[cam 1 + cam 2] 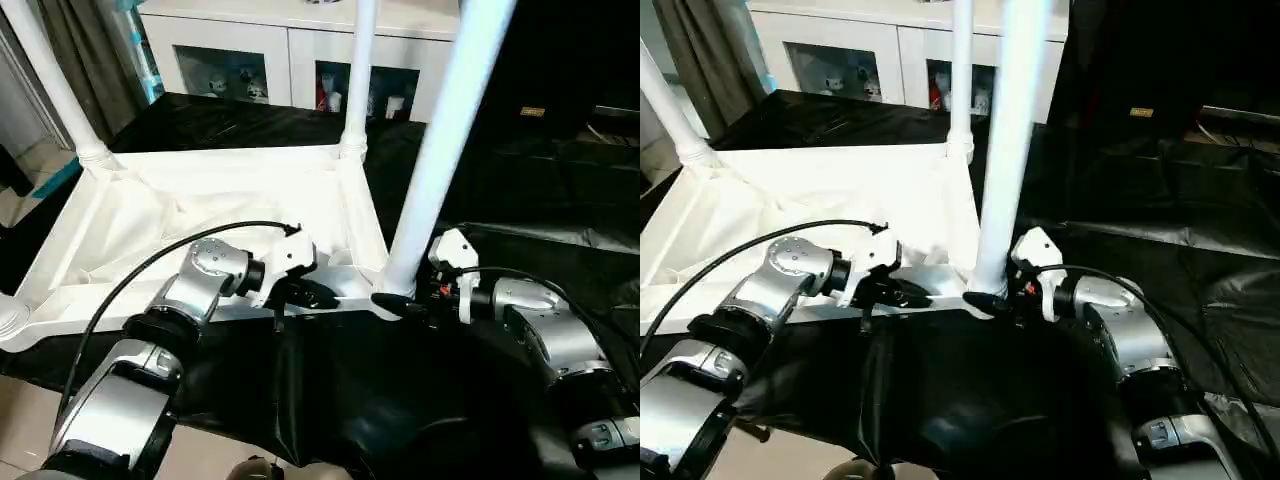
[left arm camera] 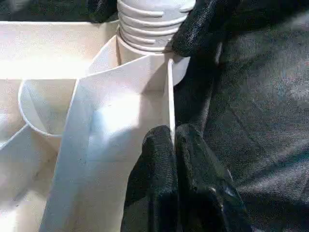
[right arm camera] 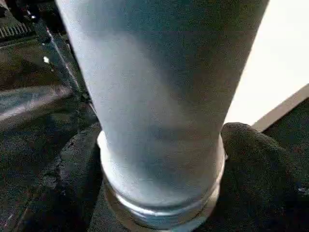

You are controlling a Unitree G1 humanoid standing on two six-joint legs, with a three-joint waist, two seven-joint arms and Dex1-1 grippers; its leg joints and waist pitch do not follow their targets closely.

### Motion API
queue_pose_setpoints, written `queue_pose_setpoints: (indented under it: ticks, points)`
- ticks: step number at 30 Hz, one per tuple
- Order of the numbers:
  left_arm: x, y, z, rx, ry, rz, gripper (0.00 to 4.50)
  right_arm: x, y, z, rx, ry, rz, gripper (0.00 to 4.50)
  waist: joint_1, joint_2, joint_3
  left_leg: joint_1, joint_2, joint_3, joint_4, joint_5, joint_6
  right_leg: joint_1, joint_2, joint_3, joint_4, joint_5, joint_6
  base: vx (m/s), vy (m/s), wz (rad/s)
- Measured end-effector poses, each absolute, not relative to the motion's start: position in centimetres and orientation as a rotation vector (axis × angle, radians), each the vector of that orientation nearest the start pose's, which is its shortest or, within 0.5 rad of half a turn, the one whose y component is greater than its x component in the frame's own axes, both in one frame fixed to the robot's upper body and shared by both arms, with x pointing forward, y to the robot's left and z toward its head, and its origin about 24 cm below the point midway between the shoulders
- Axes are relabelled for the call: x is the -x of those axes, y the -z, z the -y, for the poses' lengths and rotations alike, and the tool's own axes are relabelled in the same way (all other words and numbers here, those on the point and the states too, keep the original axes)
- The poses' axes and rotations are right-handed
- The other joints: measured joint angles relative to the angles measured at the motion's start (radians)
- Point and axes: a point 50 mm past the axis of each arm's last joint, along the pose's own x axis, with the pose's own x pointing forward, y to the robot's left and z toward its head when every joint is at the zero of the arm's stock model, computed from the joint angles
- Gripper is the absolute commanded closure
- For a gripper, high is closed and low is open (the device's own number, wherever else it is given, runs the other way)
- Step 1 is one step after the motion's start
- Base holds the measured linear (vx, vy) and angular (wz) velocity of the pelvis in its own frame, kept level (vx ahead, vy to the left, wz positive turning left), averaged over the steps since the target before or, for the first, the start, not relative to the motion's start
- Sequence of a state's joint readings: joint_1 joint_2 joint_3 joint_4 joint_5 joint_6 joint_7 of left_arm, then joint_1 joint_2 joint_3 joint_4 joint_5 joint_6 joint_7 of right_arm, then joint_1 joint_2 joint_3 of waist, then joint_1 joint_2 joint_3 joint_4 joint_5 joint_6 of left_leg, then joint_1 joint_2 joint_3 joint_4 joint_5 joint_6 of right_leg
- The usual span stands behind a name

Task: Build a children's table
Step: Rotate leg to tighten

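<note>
You've got an all-white plastic table top [image 1: 200, 210], upside down, smooth with a soft sheen, thin ribs and walls on its underside. The near leg [image 1: 440, 150] is smooth white plastic tube, slightly glossy, with ridged threads at its base where it meets the corner socket [image 2: 145, 34]. The sheet [image 1: 380, 400] under it is black, creased, shiny like plastic film; close up it shows a fine weave. Your forearms are brushed silver metal, satin finish. Left hand [image 2: 174, 150] has black fingers, matt, finely textured like rubber or foam; right hand [image 1: 990, 300] looks the same. The cabinet [image 1: 300, 30] behind is white, smooth, with glass fronts.
</note>
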State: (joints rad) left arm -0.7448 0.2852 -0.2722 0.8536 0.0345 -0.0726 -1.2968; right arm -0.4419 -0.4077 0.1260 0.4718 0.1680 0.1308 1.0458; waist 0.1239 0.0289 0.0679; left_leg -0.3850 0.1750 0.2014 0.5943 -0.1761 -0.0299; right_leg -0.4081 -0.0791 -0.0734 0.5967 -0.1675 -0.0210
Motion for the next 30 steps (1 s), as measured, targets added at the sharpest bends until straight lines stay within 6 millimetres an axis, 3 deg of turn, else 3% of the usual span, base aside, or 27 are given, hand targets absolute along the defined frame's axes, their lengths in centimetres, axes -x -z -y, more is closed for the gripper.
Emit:
queue_pose_setpoints:
  ticks: [8, 10, 17, 23, 28, 30]
  points:
    - [-33.2, -5.8, -11.3, -0.395, 1.453, -0.389, 4.5, -30.3, -5.0, 16.6, 0.127, -1.061, -0.308, 1.19, 0.002, 0.0, 0.0, 0.0, 0.0, 0.0, 0.0, 0.0, 0.0, 0.0, 0.0, 0.0, 0.0, 0.0, 0.0, 0.0, 0.0, 0.0]
    - [-33.2, -5.7, -11.1, -0.398, 1.441, -0.381, 4.5, -30.4, -4.8, 16.5, 0.126, -1.038, -0.306, 1.51, 0.002, 0.0, 0.0, 0.0, 0.0, 0.0, 0.001, 0.0, 0.0, 0.0, 0.0, 0.0, 0.0, 0.0, 0.0, 0.0, 0.0, 0.0]
    - [-34.5, -5.3, -8.2, -0.404, 1.237, -0.377, 4.5, -32.3, -3.5, 15.8, 0.044, -0.674, -0.295, 1.71, -0.014, -0.002, -0.002, 0.01, -0.001, 0.0, 0.003, 0.0, 0.0, 0.012, 0.0, 0.003, -0.003, -0.004, 0.006, 0.0, 0.0, 0.0]
    - [-35.1, -4.8, -5.0, -0.354, 1.066, -0.401, 4.5, -34.3, -3.2, 15.0, -0.041, -0.349, -0.312, 1.72, -0.028, -0.001, -0.001, 0.019, -0.003, 0.0, 0.003, 0.0, 0.0, 0.021, -0.002, 0.003, -0.006, -0.004, 0.007, 0.0, 0.0, 0.0]
    - [-35.2, -4.8, -4.4, -0.366, 1.046, -0.403, 4.5, -35.0, -3.2, 14.2, -0.033, -0.304, -0.313, 1.72, -0.038, 0.005, -0.003, 0.019, -0.003, -0.002, 0.001, 0.0, 0.0, 0.024, -0.002, 0.001, -0.013, -0.004, 0.007, 0.0, 0.0, 0.0]
    - [-35.3, -4.8, -4.4, -0.368, 1.045, -0.403, 4.5, -35.0, -3.1, 14.2, -0.034, -0.304, -0.311, 1.02, -0.038, 0.005, -0.003, 0.019, -0.003, -0.002, 0.001, 0.0, 0.0, 0.024, -0.002, 0.001, -0.015, -0.004, 0.007, 0.0, 0.0, 0.0]
